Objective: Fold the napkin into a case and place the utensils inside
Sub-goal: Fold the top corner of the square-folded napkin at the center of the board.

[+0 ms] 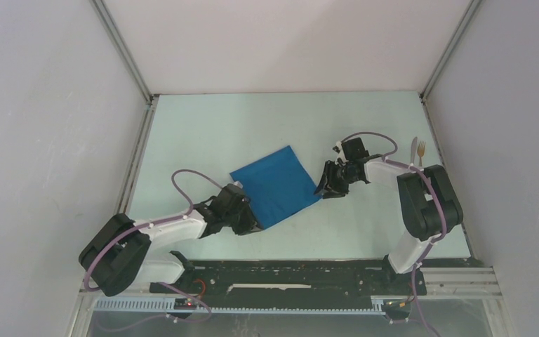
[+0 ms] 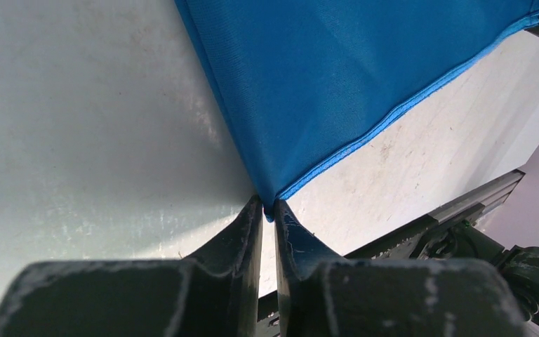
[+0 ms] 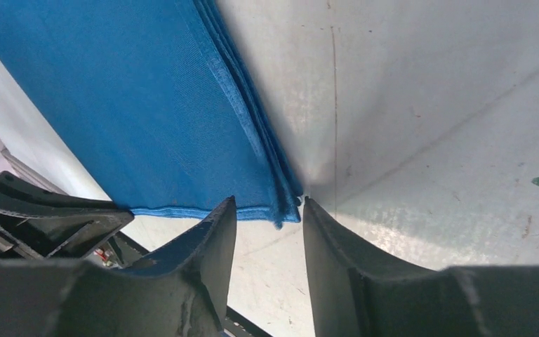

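Observation:
The bright blue napkin [image 1: 277,182] lies folded into a layered rectangle at the middle of the table. My left gripper [image 1: 257,227] is shut on its near corner, and in the left wrist view the fingertips pinch the cloth's point [image 2: 267,209] below the napkin [image 2: 337,77]. My right gripper [image 1: 321,191] is at the right corner. In the right wrist view it stands open [image 3: 269,207], with the stacked edges of the napkin [image 3: 133,105] lying between the tips and not squeezed. The knife [image 1: 414,150] and fork [image 1: 421,149] lie side by side at the far right, away from both grippers.
White walls with metal corner posts enclose the pale table [image 1: 203,126]. A black rail [image 1: 288,281] runs along the near edge between the arm bases. The right arm's elbow [image 1: 428,200] stands close to the utensils and the right wall.

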Controlling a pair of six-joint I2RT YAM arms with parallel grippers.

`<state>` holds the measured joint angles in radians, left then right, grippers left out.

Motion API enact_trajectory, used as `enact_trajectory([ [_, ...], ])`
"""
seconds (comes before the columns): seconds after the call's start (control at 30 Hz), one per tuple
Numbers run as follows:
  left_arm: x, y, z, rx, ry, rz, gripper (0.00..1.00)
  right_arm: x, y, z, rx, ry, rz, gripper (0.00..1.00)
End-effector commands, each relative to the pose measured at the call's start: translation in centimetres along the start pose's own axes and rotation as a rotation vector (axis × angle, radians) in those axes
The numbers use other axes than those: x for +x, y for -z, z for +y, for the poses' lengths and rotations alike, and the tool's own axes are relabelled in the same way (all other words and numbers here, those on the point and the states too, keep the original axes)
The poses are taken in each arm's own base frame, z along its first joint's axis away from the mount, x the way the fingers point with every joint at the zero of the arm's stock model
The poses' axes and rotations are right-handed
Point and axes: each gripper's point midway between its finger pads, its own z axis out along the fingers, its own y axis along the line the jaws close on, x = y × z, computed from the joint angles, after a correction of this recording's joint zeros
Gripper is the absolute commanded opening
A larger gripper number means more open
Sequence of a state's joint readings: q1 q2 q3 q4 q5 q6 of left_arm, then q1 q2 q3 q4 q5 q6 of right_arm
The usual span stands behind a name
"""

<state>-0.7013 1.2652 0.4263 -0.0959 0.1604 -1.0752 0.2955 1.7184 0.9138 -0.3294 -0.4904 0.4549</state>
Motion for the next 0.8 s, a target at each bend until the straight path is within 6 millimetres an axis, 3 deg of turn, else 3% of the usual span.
enact_trajectory([
  [0.0,-1.0,0.3,-1.1,0.037,-0.023,-0.032,0.16,-2.0,1.8,1.1,0.027,0.05,-0.096,0.5],
  [0.2,-0.8,0.4,-0.8,0.032,-0.023,-0.03,0.17,-1.5,3.1,2.3,0.016,0.076,-0.104,0.51],
  [0.5,-0.8,0.4,-0.7,0.031,-0.02,-0.033,0.17,-1.5,1.4,2.3,-0.03,0.044,-0.067,0.45],
  [0.77,-0.8,0.4,-0.7,0.031,-0.019,-0.032,0.17,-1.4,1.2,1.7,-0.007,0.044,-0.061,0.5],
])
